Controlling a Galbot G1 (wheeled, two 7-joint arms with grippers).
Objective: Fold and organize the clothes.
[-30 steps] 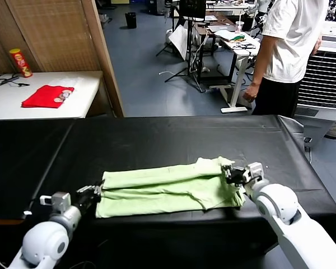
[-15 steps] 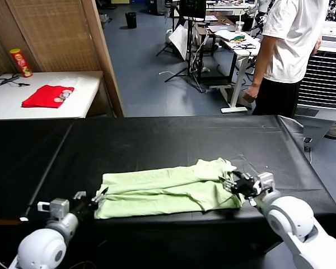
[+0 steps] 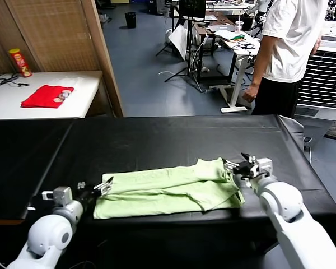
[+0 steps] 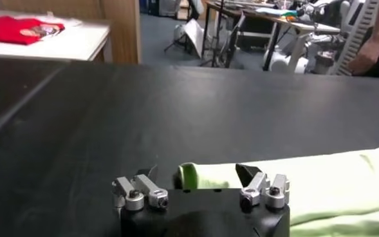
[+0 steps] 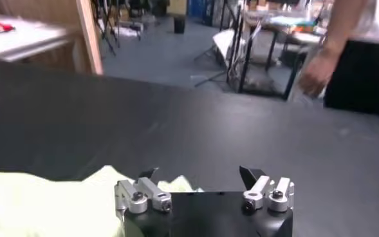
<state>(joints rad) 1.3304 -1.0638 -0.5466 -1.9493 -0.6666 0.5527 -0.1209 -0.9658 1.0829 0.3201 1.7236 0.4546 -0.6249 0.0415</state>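
Both claws spread at T-shirt (image 3: 168, 188) end edges.

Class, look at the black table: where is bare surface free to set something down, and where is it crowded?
Free: the wide strip of black table behind the green T-shirt, up to its far edge, and the dark stretch left of the shirt. Crowded: the near edge, where the shirt lies between the open left gripper and open right gripper.

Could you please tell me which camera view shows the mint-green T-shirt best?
The head view: the mint-green T-shirt lies folded lengthwise, whole, on the black table. The left wrist view shows one end only; the right wrist view shows just a corner.
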